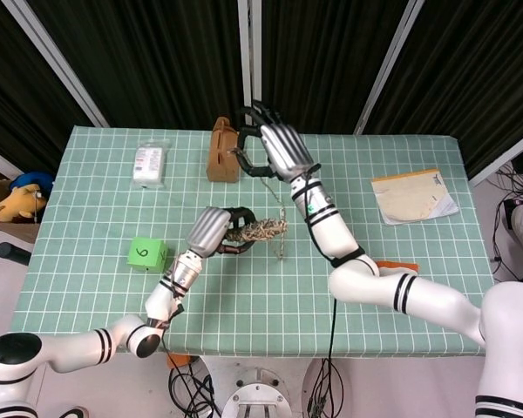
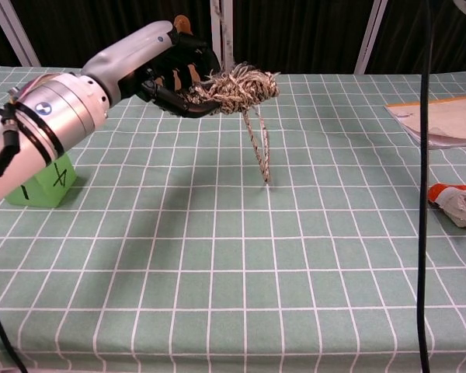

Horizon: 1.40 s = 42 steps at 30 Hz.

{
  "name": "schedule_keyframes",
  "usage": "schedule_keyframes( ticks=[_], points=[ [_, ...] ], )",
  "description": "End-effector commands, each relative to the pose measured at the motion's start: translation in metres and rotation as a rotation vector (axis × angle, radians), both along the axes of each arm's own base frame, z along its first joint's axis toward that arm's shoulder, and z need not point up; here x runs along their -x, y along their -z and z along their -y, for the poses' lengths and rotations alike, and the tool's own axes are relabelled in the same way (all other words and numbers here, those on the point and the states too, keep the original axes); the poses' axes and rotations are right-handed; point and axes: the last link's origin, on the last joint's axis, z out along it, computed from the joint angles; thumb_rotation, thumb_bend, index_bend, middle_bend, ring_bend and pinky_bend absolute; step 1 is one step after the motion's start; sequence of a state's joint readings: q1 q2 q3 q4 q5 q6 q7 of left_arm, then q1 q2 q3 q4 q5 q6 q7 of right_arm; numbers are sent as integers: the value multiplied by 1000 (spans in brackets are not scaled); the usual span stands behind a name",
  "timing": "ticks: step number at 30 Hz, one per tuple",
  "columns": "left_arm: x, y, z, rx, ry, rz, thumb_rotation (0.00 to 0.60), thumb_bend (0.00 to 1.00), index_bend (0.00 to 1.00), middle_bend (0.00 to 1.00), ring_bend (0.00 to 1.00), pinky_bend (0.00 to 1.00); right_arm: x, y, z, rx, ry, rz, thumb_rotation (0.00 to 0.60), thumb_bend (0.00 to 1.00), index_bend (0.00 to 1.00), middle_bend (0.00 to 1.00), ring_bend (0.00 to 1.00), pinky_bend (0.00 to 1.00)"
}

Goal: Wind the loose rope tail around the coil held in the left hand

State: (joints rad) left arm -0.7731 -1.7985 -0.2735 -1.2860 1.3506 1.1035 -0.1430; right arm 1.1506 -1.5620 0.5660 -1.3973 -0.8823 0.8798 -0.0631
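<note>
Frayed, speckled beige rope coil (image 2: 237, 88), raised above the middle of the green checked tablecloth (image 1: 392, 287) and gripped by the left hand (image 1: 216, 232), whose dark fingers (image 2: 179, 81) curl around the bundle's near end. The loose rope tail (image 2: 259, 150) hangs from the coil in a narrow loop; its lowest point reaches the cloth or hangs just above it, which of the two cannot be told. In the head view a thin strand appears to rise from the loop toward the right hand (image 1: 275, 150), raised high beside the brown bag-shaped box (image 1: 223, 151) with fingers curved inward. Whether that hand pinches the strand cannot be told. Left of the coil, a green cube marked with numerals (image 1: 147, 253); at the far left, a white packet (image 1: 150, 163); at the right, a tan paper envelope (image 1: 413, 196) and an orange wrapper (image 2: 457, 203).
</note>
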Motion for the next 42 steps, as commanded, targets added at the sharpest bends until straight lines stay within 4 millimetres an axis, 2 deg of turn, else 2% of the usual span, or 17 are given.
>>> schedule_keyframes(
  ticks=[1, 7, 13, 19, 27, 31, 35, 42],
  points=[
    [1, 4, -13, -47, -80, 16, 600, 410, 757, 746, 654, 699, -21, 7, -18, -48, -42, 33, 600, 397, 907, 178, 0, 0],
    [22, 0, -32, -128, -291, 101, 600, 409, 756, 746, 654, 695, -24, 4, -44, -70, -86, 62, 600, 417, 911, 179, 0, 0],
    [36, -7, -41, -142, -388, 161, 600, 410, 758, 750, 657, 695, -18, -6, -57, -70, -103, 106, 600, 428, 917, 180, 0, 0],
    [49, -14, -46, -163, -451, 204, 600, 410, 758, 749, 656, 695, -3, -16, -67, -77, -96, 157, 600, 430, 920, 183, 0, 0],
    [62, -32, -56, -164, -559, 360, 600, 410, 758, 748, 656, 697, 25, -30, -102, -120, -128, 223, 600, 438, 921, 185, 0, 0],
    [71, -44, -55, -171, -579, 415, 600, 410, 759, 750, 657, 699, 54, -44, -122, -117, -111, 305, 600, 441, 930, 192, 0, 0],
    [80, -54, -50, -165, -602, 494, 600, 409, 759, 750, 657, 699, 99, -55, -142, -103, -52, 402, 600, 454, 944, 199, 0, 0],
    [87, -73, -41, -118, -608, 659, 600, 409, 759, 750, 658, 699, 182, -57, -169, -98, 127, 518, 600, 456, 958, 199, 0, 0]
  ],
)
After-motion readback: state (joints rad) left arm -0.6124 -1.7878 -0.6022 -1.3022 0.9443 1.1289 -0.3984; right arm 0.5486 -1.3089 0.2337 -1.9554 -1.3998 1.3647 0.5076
